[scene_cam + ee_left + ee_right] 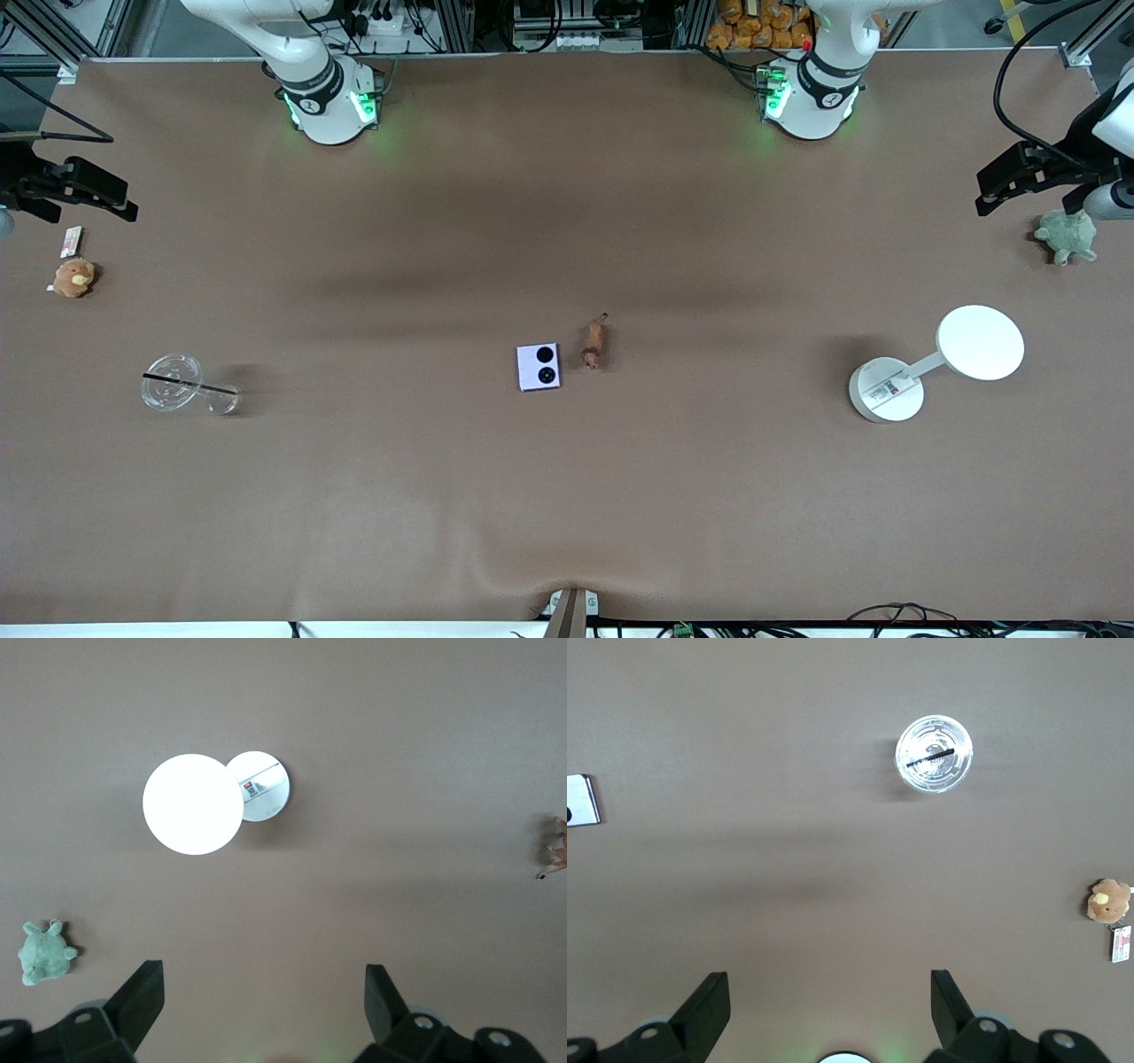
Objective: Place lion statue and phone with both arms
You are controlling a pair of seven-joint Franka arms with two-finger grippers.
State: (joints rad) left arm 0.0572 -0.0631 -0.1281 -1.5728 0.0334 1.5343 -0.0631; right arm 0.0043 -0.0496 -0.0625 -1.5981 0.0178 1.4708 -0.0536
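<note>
The lion statue (594,344), a tiny brown-orange figurine, lies on the brown table near its middle. The pale square phone (539,367), with two black circles, lies right beside it, toward the right arm's end and slightly nearer the front camera. My left gripper (997,188) hangs high over the left arm's end of the table, open and empty (263,992); the lion shows at the edge of its wrist view (555,846). My right gripper (111,197) hangs high over the right arm's end, open and empty (829,997); the phone's edge shows in its wrist view (580,800).
A white lamp stand (921,363) and a green plush turtle (1067,235) sit toward the left arm's end. A clear cup with a black straw (182,383) and a brown plush toy (73,277) with a small tag (71,239) sit toward the right arm's end.
</note>
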